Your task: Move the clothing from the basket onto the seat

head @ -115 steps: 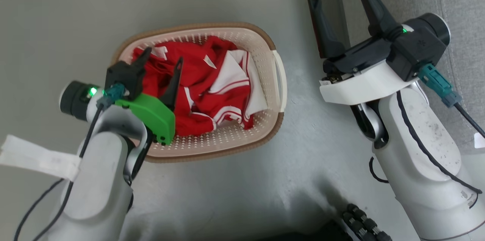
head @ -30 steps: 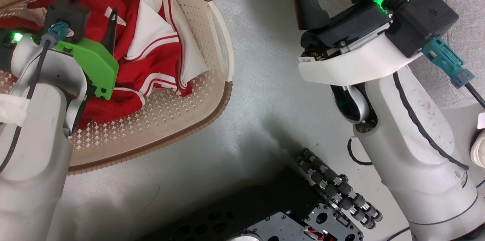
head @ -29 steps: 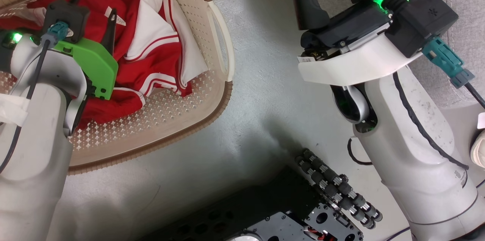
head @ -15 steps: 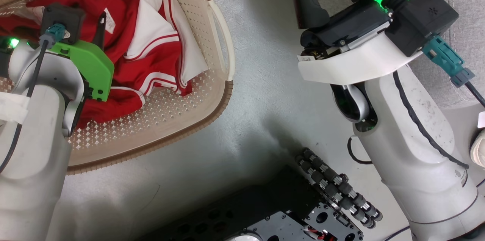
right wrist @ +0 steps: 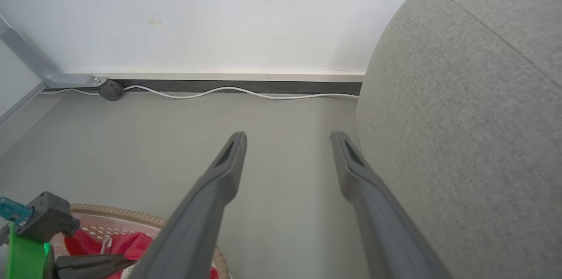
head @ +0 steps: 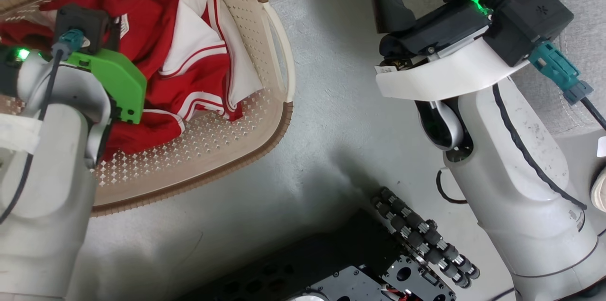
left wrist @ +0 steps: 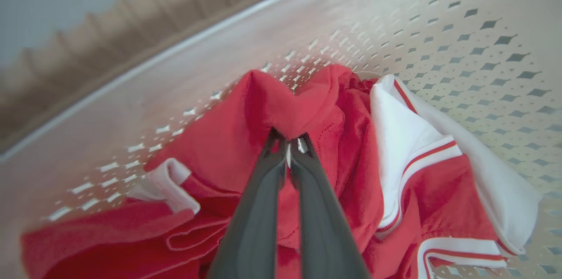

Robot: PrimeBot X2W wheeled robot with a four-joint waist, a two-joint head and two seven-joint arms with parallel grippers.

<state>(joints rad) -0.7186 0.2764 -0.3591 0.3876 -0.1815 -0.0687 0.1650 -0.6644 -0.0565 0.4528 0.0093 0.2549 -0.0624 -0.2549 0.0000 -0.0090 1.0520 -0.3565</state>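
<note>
BASKET TO SEAT: My left claw (left wrist: 288, 139) is pinched tight on a fold of the red clothing (left wrist: 307, 103), all of which lies in the basket (head: 222, 140) on the floor. My right claw (right wrist: 287, 138) hangs wide apart beside the grey seat (right wrist: 465, 116). By my reckoning 0 garments are moved; the lift and carry remain.
</note>
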